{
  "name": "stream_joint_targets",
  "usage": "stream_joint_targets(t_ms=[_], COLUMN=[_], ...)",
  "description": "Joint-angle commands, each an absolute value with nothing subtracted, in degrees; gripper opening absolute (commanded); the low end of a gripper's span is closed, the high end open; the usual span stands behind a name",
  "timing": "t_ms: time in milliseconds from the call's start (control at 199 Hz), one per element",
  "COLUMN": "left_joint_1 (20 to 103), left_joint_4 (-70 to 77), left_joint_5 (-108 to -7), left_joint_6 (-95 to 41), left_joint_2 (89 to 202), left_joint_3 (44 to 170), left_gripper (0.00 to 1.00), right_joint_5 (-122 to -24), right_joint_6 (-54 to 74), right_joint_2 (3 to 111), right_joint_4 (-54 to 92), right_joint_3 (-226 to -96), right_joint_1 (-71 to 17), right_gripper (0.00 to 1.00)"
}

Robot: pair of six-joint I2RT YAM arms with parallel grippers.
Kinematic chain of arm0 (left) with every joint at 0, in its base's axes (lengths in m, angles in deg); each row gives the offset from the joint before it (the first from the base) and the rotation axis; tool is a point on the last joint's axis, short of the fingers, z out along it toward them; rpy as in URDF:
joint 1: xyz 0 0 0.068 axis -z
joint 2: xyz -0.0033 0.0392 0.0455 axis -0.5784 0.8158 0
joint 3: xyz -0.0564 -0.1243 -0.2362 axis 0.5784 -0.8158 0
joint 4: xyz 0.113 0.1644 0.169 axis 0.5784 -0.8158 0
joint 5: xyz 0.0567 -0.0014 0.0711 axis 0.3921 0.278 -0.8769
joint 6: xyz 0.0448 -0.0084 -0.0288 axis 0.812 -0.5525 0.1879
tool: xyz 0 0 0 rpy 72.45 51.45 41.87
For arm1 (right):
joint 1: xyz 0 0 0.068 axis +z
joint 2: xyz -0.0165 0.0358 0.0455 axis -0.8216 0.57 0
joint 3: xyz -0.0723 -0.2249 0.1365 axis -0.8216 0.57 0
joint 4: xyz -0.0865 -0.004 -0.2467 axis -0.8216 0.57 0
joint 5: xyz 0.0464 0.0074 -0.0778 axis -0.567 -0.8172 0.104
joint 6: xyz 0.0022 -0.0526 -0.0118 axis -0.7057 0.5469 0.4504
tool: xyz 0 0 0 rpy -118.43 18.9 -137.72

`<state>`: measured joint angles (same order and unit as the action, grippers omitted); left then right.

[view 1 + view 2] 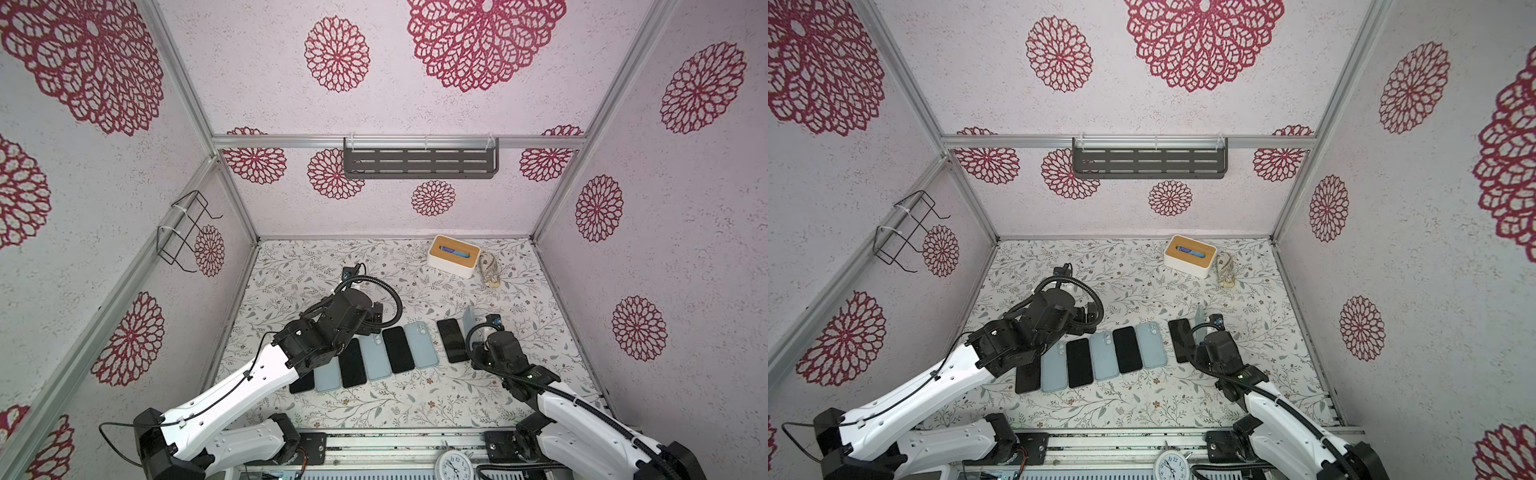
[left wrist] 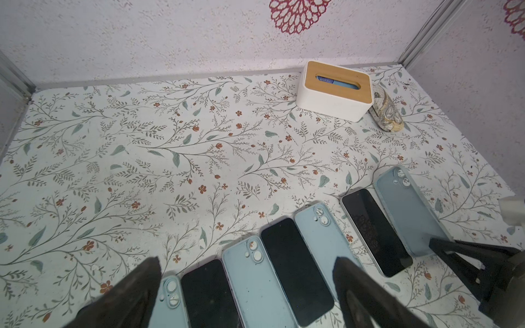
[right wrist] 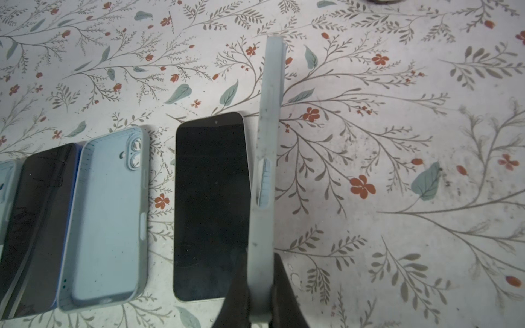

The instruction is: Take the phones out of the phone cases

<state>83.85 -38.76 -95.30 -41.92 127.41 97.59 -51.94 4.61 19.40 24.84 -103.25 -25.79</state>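
Observation:
A pale blue phone case (image 3: 268, 127) stands on its long edge, pinched at its near end by my shut right gripper (image 3: 260, 261); in a top view the case (image 1: 469, 319) rises just right of a black phone (image 1: 452, 340). That phone (image 3: 211, 204) lies flat, screen up, bare on the table beside the case. My left gripper (image 2: 245, 264) is open and empty, hovering over the far ends of a row of phones and cases (image 1: 376, 357).
The row holds three more black phones (image 1: 398, 349) alternating with three empty blue cases (image 1: 419, 345). A white tissue box with a wooden lid (image 1: 454, 255) and a patterned pouch (image 1: 490, 270) sit at the back right. A clock (image 1: 454, 465) lies on the front rail.

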Motion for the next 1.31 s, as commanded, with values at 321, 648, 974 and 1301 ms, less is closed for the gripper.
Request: stream_joint_targets(t_ms=[321, 648, 974, 1301], left_joint_1=[82.87, 82.82, 82.95, 82.90], left_joint_4=[-37.44, -36.74, -36.29, -36.11], left_joint_5=[-92.50, -90.29, -89.05, -88.87], left_joint_6=[-41.25, -41.68, -42.07, -43.06], left_joint_2=[121.99, 121.70, 122.10, 120.64], left_joint_3=[94.55, 94.02, 94.16, 92.73], left_gripper=[0.98, 0.98, 0.98, 0.98], right_joint_5=[-53.42, -52.06, -45.96, -43.65], right_joint_6=[3.95, 0.88, -1.90, 5.89], right_joint_2=[24.25, 30.58, 30.29, 29.88], right_joint_4=[28.51, 33.09, 37.50, 40.48], right_joint_3=[-107.25, -109.75, -112.32, -121.07], right_joint_1=[-25.89, -27.30, -29.60, -33.77], right_gripper=[0.00, 0.19, 0.59, 0.79])
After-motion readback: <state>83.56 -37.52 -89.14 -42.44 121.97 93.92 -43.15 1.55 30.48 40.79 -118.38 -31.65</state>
